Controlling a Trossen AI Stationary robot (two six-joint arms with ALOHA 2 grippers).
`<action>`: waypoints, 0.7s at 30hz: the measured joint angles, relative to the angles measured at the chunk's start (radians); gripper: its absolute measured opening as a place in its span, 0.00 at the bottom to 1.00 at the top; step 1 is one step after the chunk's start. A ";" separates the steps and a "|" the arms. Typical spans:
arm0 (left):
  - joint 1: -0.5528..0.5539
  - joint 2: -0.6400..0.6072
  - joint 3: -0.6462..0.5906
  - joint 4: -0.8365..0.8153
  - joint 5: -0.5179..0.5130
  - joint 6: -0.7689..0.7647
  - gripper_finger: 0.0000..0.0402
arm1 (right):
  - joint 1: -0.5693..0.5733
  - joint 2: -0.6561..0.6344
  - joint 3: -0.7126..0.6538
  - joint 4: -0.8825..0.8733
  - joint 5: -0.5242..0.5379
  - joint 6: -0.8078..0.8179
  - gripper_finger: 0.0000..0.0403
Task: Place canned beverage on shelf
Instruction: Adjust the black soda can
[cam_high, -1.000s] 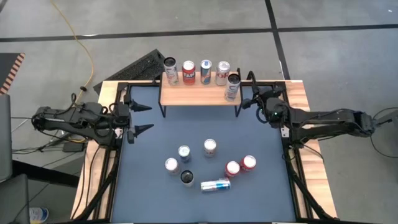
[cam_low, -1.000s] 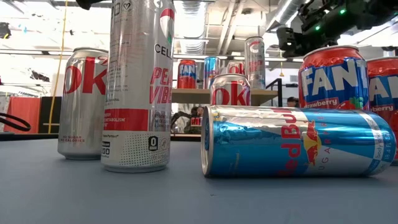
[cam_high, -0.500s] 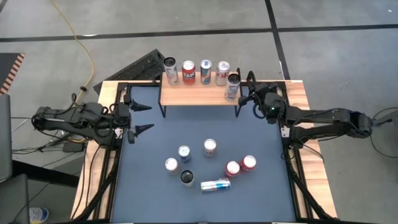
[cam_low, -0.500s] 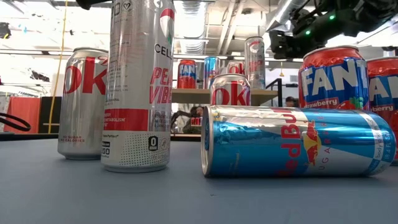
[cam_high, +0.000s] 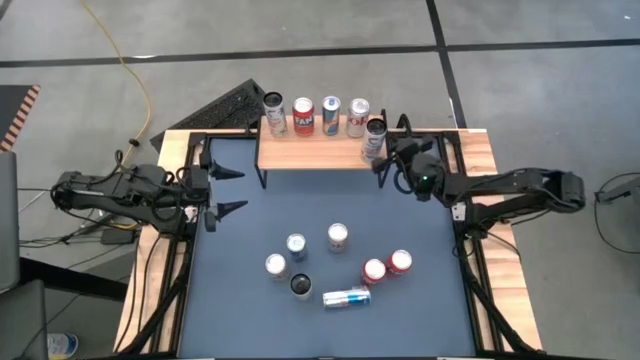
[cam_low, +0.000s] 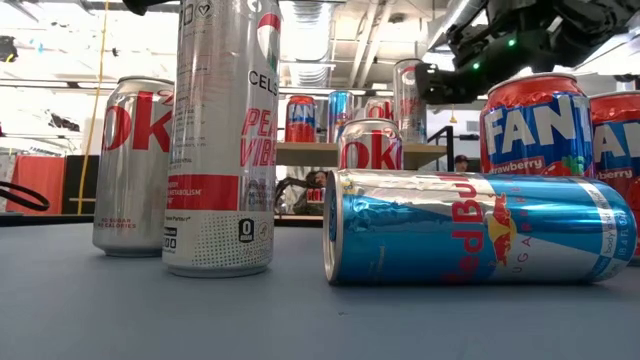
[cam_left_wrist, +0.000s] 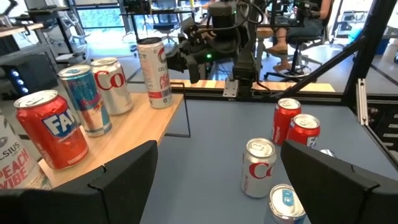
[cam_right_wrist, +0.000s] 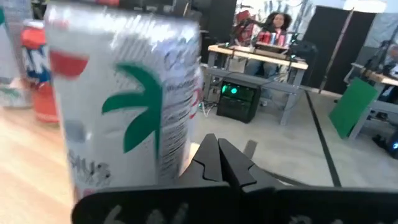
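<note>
Dark right pincer (cam_high: 385, 163): fingers pressed together, nothing pinched, set just beside the tall silver can (cam_high: 374, 139) at that can's 4 o'clock in the high view. In the right wrist view the closed fingers (cam_right_wrist: 214, 158) are seen meeting in a point next to this can (cam_right_wrist: 127, 102), which fills much of that picture.

Tall silver can: upright at the right-hand end of the shelf (cam_high: 315, 152), near its front edge.

Shelf: light-wood top on thin black legs, placed at the 12 o'clock side of the tabletop (cam_high: 240, 290). Four more cans are lined along its back edge, listed from 9 o'clock toward 3 o'clock: a slim silver can (cam_high: 275, 113), a red Fanta can (cam_high: 303, 116), a blue-and-silver can (cam_high: 331, 115), a silver Coke can (cam_high: 357, 117).

Tabletop, dark blue mat: seven cans grouped toward 6 o'clock of centre. Upright: a silver can (cam_high: 338, 237), a blue-topped can (cam_high: 296, 246), a silver can (cam_high: 276, 265), a dark-topped can (cam_high: 301, 286), two red cans (cam_high: 375, 271) (cam_high: 400, 262) side by side. Lying on its side at 6 o'clock of the group: a blue Red Bull can (cam_high: 346, 297).

Left pincer (cam_high: 226, 190): fingers spread wide, empty, held at the 9 o'clock edge of the tabletop, well apart from the cans.
</note>
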 joint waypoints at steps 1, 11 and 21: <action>0.000 0.000 0.000 0.000 0.000 0.000 0.83 | 0.000 0.009 0.000 0.004 -0.001 0.003 0.00; 0.000 0.000 0.000 0.002 -0.001 -0.009 0.83 | -0.003 0.095 0.015 0.081 -0.004 -0.003 0.00; 0.000 0.000 0.000 0.002 -0.002 0.005 0.83 | -0.002 0.222 0.097 0.078 -0.036 -0.005 0.00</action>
